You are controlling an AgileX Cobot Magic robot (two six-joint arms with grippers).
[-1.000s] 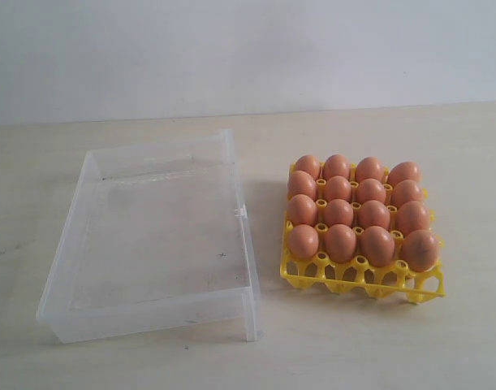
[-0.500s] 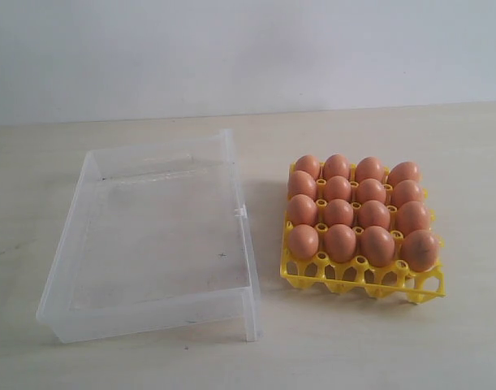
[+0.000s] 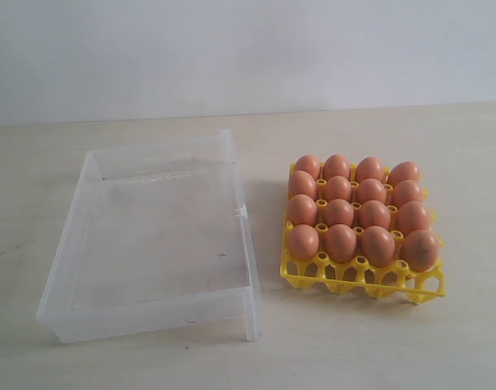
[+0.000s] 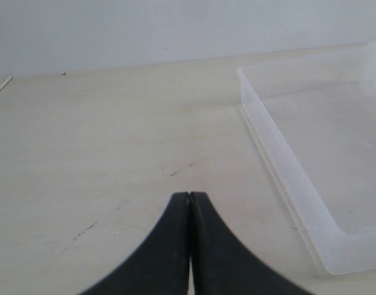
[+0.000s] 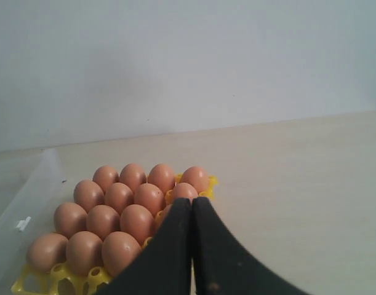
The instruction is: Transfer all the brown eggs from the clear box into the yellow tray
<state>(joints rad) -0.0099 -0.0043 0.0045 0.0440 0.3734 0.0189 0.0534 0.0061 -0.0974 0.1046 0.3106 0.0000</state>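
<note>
The yellow tray (image 3: 430,286) stands on the right of the table, every cup but the front row filled with brown eggs (image 3: 338,213). To its left lies the clear box (image 3: 246,244) with nothing inside it. Neither arm shows in the exterior view. In the left wrist view my left gripper (image 4: 189,195) is shut on nothing, over bare table beside a wall of the clear box (image 4: 280,166). In the right wrist view my right gripper (image 5: 191,200) is shut and empty, in front of the brown eggs (image 5: 120,222) in the yellow tray (image 5: 61,275).
The pale wooden table (image 3: 377,349) runs back to a plain white wall (image 3: 248,49). A small clip tab (image 3: 240,212) sticks out from the box wall that faces the tray.
</note>
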